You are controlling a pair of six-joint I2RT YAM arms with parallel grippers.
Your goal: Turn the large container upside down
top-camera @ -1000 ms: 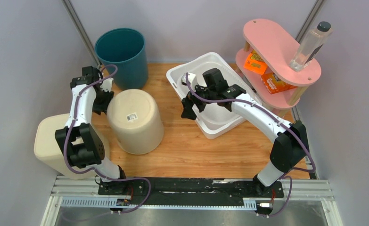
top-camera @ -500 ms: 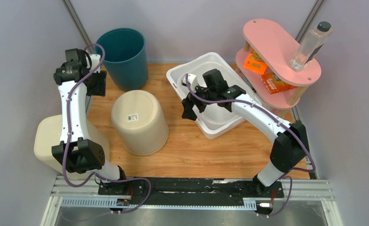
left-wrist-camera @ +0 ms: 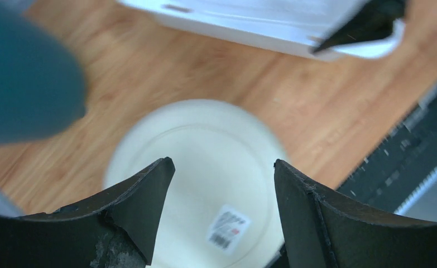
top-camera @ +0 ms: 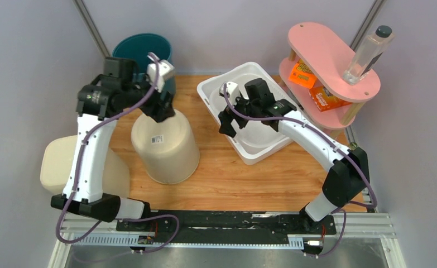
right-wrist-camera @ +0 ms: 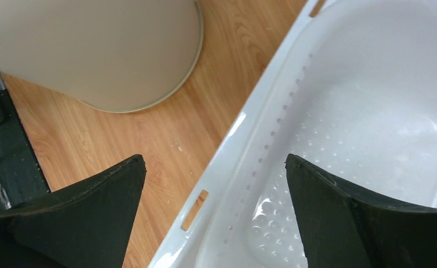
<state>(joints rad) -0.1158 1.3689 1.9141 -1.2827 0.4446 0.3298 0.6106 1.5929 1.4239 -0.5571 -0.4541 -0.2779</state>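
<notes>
A cream bin stands upside down on the wooden table, a barcode label on its upturned base; it also shows in the left wrist view and the right wrist view. My left gripper hovers open and empty above its far edge, the base showing between the fingers. A white perforated tub sits upright at centre right. My right gripper is open and empty over the tub's left rim, one finger over the table and one over the tub's inside.
A teal bin stands upright at the back left, behind the left gripper. Another cream container sits at the table's left edge. A pink two-tier shelf at the back right holds a clear bottle and orange packets.
My left arm swung from the bin's left side up and right, so its gripper is now over the bin's upturned base. My right gripper shifted slightly back along the tub's rim.
</notes>
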